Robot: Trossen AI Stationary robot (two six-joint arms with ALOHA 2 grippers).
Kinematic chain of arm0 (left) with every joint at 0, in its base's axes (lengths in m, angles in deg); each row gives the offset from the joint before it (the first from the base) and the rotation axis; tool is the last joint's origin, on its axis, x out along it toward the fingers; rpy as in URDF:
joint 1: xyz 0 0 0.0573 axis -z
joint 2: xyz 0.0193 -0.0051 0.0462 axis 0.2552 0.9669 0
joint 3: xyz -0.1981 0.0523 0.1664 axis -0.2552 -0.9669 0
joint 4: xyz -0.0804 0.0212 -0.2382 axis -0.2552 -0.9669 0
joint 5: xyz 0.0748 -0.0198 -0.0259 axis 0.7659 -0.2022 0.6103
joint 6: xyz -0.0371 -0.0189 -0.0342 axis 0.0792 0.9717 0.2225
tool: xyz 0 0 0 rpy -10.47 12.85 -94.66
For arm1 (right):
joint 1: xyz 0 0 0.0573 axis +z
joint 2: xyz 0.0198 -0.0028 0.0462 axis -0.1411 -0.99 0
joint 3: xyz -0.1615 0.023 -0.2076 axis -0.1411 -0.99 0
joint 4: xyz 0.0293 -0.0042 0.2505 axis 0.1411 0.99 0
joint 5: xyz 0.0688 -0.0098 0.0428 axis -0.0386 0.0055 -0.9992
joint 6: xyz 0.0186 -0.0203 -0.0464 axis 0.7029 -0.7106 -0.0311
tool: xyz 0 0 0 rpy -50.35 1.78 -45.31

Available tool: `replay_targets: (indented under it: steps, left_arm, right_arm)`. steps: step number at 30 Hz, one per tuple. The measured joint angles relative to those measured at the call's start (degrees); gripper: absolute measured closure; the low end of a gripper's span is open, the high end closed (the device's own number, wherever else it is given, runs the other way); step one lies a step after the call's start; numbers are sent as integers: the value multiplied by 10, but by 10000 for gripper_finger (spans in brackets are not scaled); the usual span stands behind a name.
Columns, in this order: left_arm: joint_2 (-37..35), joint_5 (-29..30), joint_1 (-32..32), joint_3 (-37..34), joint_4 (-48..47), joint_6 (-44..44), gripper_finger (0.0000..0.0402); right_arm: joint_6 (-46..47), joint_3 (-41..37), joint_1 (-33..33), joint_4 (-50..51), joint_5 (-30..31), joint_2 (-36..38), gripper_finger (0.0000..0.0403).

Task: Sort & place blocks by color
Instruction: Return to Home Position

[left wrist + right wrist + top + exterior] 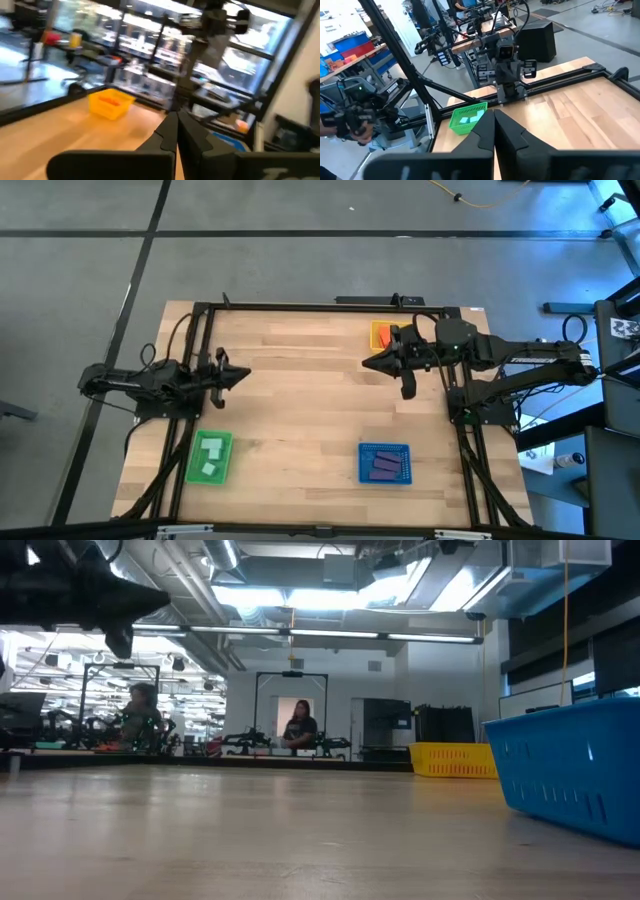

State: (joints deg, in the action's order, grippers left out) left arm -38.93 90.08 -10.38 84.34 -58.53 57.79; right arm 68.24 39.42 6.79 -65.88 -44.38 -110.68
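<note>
Orange-red blocks (384, 335) lie in the yellow tray (374, 327) at the far right. Purple blocks (385, 466) lie in the blue tray (364, 450) at the near right. Pale mint blocks (210, 452) lie in the green tray (193, 470) at the near left. My left gripper (246, 375) hovers level over the table's left side, shut and holding nothing. My right gripper (366, 362) hovers shut and holding nothing just in front of the yellow tray. The two grippers point at each other across the middle.
A black frame (300, 307) runs around the table's edges. Bare wood (300, 400) lies between the two grippers and between the green and blue trays. In the low view, people sit in the room far behind the table.
</note>
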Motion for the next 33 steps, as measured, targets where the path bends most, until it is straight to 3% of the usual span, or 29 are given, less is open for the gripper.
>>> replay_targets:
  steps: [5,9,17,23,33]
  left_arm:
    - [0,-58,0,0,-87,-6,402]
    - [3,-110,0,0,-105,-10,401]
    - [3,-114,0,0,-106,18,397]
    - [3,-112,0,0,-105,19,390]
    - [3,-112,0,0,-105,19,401]
  right_arm:
    - [28,0,0,-1,0,0,402]
    - [32,0,0,0,0,0,403]
    - [29,0,0,29,-9,20,403]
    - [12,-42,1,50,-10,107,403]
    - [30,-229,36,-36,-10,278,403]
